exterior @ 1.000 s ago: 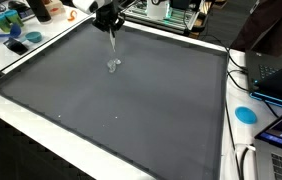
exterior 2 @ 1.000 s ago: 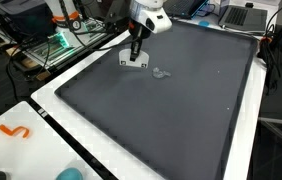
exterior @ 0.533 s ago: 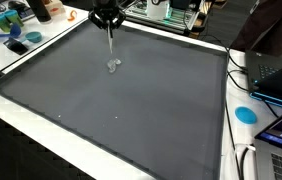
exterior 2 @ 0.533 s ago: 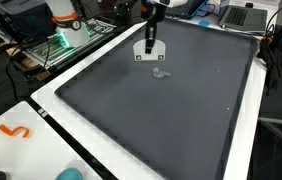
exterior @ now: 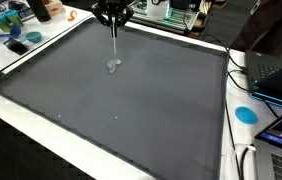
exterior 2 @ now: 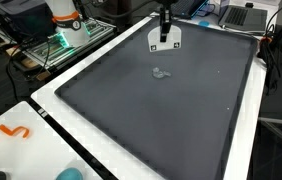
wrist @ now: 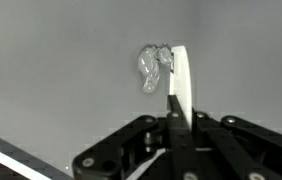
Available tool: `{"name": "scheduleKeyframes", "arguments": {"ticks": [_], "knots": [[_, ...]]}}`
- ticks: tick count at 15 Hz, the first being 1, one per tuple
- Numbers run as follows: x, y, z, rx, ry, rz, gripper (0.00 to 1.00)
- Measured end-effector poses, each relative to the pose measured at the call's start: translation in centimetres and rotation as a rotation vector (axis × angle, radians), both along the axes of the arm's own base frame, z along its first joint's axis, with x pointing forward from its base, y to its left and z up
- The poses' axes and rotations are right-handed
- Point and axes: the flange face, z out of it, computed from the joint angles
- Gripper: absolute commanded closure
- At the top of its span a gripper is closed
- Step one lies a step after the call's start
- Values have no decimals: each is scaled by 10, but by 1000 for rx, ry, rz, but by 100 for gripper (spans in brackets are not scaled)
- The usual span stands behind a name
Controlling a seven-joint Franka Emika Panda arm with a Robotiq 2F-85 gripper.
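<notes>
A flat white strip is gripped between the closed fingers of the pincer. It is seen edge-on in the wrist view as a narrow, smooth, stiff blade. In an exterior view the same strip is reduced to a thin pale line below the pincer. In an exterior view taken from another side its broad face is shown (roughly rectangular, matt white) under the pincer.

The long axis of the strip is held close to upright, and its free end points down toward the mat. In both exterior views that end appears to be raised off the surface, though contact cannot be ruled out for certain.

A small wad of clear, crinkled, glossy film is laid on the mat. In the wrist view it is lined up just beside the far end of the strip. In the exterior views the wad is seen set apart from the pincer, on the mat and nearer the mat's middle.

The mat is dark grey, flat and finely textured, with a thin black border. It is carried by a white worktop.
</notes>
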Motion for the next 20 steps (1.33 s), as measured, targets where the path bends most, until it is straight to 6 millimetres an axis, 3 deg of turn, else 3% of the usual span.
{"name": "scheduleKeyframes", "arguments": {"ticks": [9, 20], "knots": [[2, 3, 4, -13, -6, 13, 99], [13, 78, 49, -162, -43, -85, 99]]}}
